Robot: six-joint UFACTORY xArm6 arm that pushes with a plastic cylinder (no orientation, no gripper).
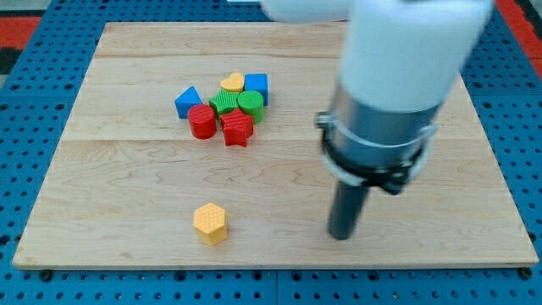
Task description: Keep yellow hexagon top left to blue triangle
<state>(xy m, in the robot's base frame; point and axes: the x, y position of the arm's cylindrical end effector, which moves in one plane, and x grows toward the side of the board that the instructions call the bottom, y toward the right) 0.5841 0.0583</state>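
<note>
**Camera view: yellow hexagon not yet approached**

No jaws on this rig. My tip [342, 235] rests on the wooden bench [118, 220], well right of the yellow hexagon block [210, 223]. Blue triangle block [188, 102] lies far above it. Next, I judge: circle below the hexagon, push up-left.

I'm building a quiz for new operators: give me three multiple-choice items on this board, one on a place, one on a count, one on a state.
1. The yellow hexagon lies:
A. above the cluster
B. alone near the view's bottom
C. at the view's right edge

2. Red blocks on the wooden board:
A. two
B. none
C. four

3. My tip is:
A. pressed against the yellow hexagon
B. inside the cluster
C. touching no block

B: it sits well below the blue triangle.
A: red cylinder and a ridged red block.
C: bare wood surrounds it, right of the hexagon.
</note>
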